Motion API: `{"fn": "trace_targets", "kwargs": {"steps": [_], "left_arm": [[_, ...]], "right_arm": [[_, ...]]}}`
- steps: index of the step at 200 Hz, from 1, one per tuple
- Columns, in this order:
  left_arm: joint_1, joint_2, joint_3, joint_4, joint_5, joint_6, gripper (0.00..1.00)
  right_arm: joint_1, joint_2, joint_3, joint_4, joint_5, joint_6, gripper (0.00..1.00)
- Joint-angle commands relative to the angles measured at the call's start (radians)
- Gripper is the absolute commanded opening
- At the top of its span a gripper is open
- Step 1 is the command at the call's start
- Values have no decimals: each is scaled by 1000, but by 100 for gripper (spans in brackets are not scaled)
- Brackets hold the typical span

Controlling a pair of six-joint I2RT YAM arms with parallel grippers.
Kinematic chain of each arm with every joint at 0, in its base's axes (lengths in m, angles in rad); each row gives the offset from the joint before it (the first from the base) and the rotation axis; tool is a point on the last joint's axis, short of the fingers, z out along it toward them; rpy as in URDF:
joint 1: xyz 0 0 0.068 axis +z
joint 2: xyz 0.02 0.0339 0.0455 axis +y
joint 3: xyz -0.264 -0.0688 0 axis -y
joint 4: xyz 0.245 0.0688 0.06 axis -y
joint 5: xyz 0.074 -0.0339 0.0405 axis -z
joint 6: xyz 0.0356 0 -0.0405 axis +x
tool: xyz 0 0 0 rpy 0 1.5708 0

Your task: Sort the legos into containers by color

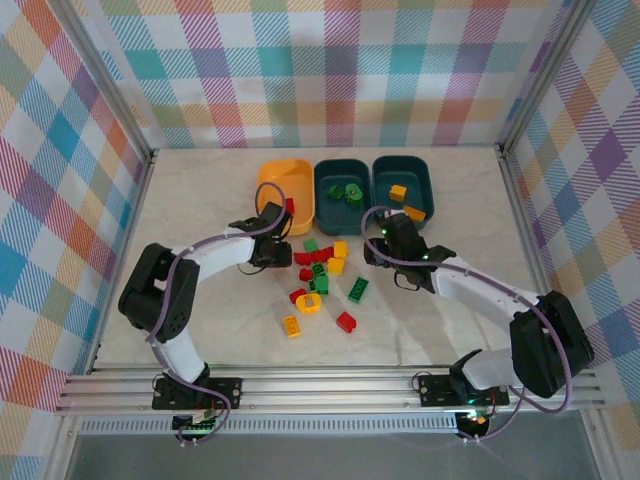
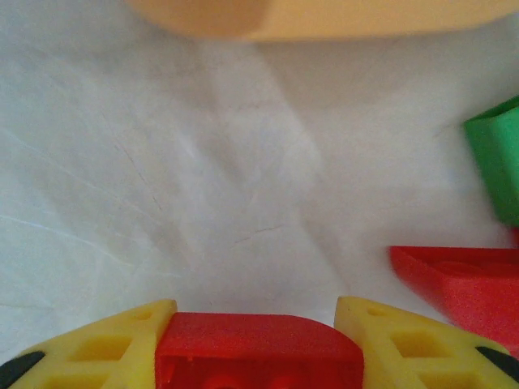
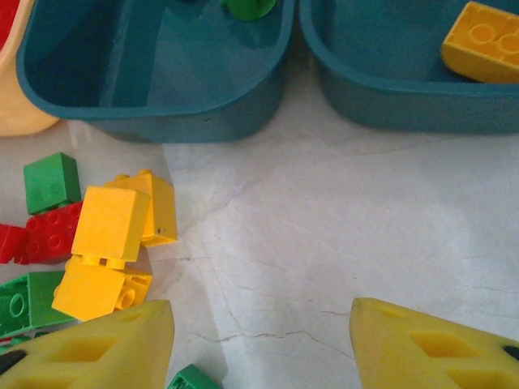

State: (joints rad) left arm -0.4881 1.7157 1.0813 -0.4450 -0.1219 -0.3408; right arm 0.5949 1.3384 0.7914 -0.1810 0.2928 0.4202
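Table point(image 1: 200, 300) is matte white with faint marble veining; the walls point(image 1: 340, 70) are pastel plaid. Three glossy plastic tubs with rounded corners sit in a row at the back: yellow-orange tub point(image 1: 278, 178) holding a red piece, middle teal tub point(image 1: 328, 188) holding green pieces, right teal tub point(image 1: 420, 175) holding a yellow studded brick point(image 3: 485, 40). Loose bricks point(image 1: 322, 278) are hard, shiny red/green/yellow blocks with round studs, scattered mid-table just in front of the tubs. Left arm has its elbow folded out to the left and forearm reaching right. The left gripper point(image 2: 256, 312) is low, near the yellow-orange tub, with yellow cut-out fingers point(image 2: 105, 344) clamped on a smooth red brick point(image 2: 258, 350), no gap on either side. Right arm stretches diagonally up-left. The right gripper point(image 3: 259, 320) has its jaws spread over bare table in front of the teal tubs, with the loose bricks to its left.
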Motion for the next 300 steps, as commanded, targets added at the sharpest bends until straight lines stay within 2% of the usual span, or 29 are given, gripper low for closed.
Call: {"fn": "trace_targets", "kwargs": {"steps": [1, 27, 47, 110, 129, 146, 161, 176, 189, 203, 226, 248, 269, 277, 288, 300], "left_arm": [[25, -87, 136, -16, -15, -7, 42], [81, 21, 334, -41, 44, -25, 42], [106, 175, 516, -97, 76, -21, 42], [126, 502, 918, -211, 170, -11, 47], [126, 541, 974, -220, 203, -7, 53], [126, 552, 1006, -230, 222, 1, 66], [126, 534, 1007, -226, 223, 9, 75], [126, 488, 990, -217, 203, 8, 79], [126, 397, 892, -152, 166, -11, 79], [126, 248, 712, -36, 132, -45, 81], [128, -14, 377, 102, 37, -152, 86], [131, -211, 48, 203, -21, -277, 87], [131, -415, -233, 211, -120, -370, 87], [130, -508, -330, 211, -147, -388, 87], [131, -633, -452, 193, -186, -442, 92], [132, -769, -574, 202, -184, -480, 94]], "right_arm": [[-6, -42, -41, 74, 76, 42, 59], [-16, -94, -83, 105, 94, 58, 60], [-19, -133, -99, 100, 125, 60, 61], [-32, -225, -136, 101, 143, 66, 69], [-32, -240, -128, 88, 131, 56, 74], [-32, -259, -122, 78, 117, 39, 78], [-32, -266, -121, 76, 101, 30, 80], [-28, -269, -126, 93, 62, 27, 77], [11, -296, -152, 158, 45, 4, 72], [87, -296, -148, 189, 53, -29, 70], [227, -176, -16, 62, 33, -41, 67], [410, -9, 119, -91, 22, -13, 67], [541, 97, 203, -195, 8, 71, 69], [563, 120, 216, -211, -33, 114, 70], [580, 158, 234, -227, -103, 158, 70], [599, 219, 267, -253, -165, 180, 70]]}}
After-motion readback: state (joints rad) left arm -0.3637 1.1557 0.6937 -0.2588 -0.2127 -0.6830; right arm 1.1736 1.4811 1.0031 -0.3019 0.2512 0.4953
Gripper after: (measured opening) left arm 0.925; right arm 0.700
